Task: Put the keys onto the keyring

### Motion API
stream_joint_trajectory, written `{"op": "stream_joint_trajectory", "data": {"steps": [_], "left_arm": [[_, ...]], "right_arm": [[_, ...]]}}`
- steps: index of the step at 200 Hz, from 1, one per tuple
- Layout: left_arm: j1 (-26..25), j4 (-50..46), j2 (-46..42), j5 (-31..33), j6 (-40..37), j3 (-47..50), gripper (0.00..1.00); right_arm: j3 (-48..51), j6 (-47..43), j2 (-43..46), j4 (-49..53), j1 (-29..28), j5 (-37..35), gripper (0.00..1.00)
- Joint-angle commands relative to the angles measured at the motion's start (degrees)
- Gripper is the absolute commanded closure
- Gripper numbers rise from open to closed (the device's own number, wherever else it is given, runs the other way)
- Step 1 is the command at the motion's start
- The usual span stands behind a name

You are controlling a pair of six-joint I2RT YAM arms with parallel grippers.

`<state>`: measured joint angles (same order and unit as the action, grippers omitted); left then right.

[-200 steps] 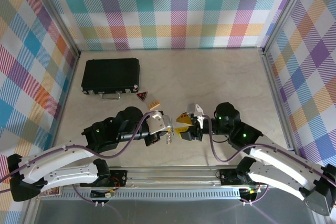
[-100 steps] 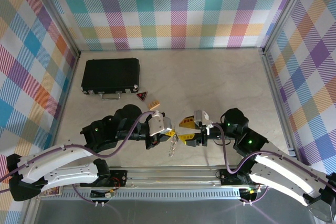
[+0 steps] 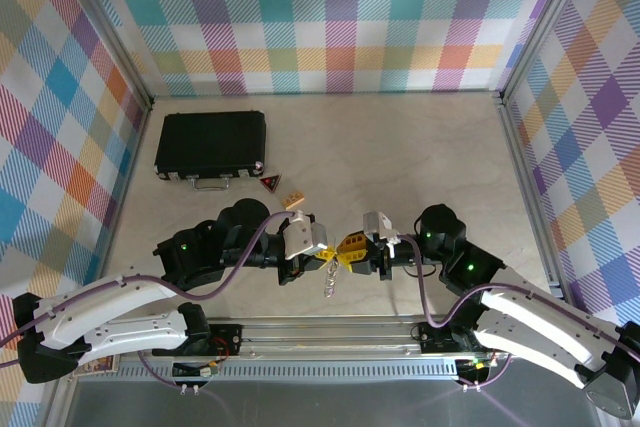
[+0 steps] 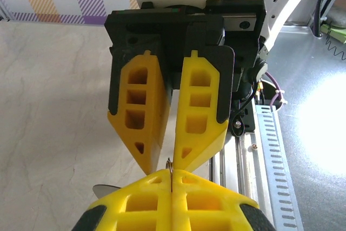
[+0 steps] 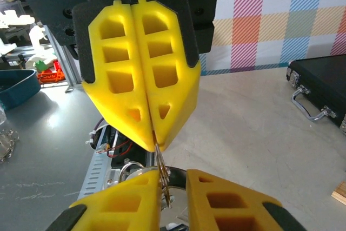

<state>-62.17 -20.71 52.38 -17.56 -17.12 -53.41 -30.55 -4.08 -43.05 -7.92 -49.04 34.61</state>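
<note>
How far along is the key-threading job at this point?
Done: the bunch of small flat silver metal keys hangs from its thin wire loop, pinched in the shut left gripper. In hand: the right gripper, jaws narrowly apart, brackets that wire. Left: getting the keys onto the keyring, not visibly done.

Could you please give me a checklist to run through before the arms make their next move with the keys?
1. The left end effector is shut on the wire loop of the keys: ok.
2. The right end effector grips that loop: not ok, a gap shows between its fingers.
3. The two face each other tip to tip: ok.
4. The keyring is located: cannot tell, too small to pick out.
5. The black case and wooden block lie apart from the work: ok.
</note>
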Motion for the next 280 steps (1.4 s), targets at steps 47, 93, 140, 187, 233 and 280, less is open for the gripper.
{"op": "stream_joint_trajectory", "data": {"steps": [47, 93, 140, 187, 233, 280], "left_arm": [[-0.44, 3.12, -0.48, -1.62, 0.78, -0.77, 1.0], [-0.51, 2.35, -0.41, -1.36, 0.58, -0.78, 1.0], [-0.49, -3.44, 0.59, 5.01, -0.28, -1.75, 0.88], [-0.51, -16.09, 0.02, 14.47, -2.23, -4.18, 0.64], [-0.47, -15.62, 1.24, 13.65, -3.35, -5.44, 0.63], [-0.47, -12.99, 4.72, 11.07, -5.04, -6.07, 0.61]], "right_arm": [[-0.27, -0.54, -1.41, -4.01, -0.53, 3.62, 0.85], [-0.94, -0.67, -2.39, -3.14, -0.78, 3.88, 1.0], [-2.83, -3.81, -3.0, 2.42, -0.8, -2.35, 1.0], [-4.71, -5.97, -3.23, 7.26, -1.5, -7.63, 1.0], [-7.37, -7.15, -6.51, 11.1, -2.63, -10.47, 1.0], [-7.91, -7.79, -6.97, 12.07, -3.7, -10.8, 1.0]]}}
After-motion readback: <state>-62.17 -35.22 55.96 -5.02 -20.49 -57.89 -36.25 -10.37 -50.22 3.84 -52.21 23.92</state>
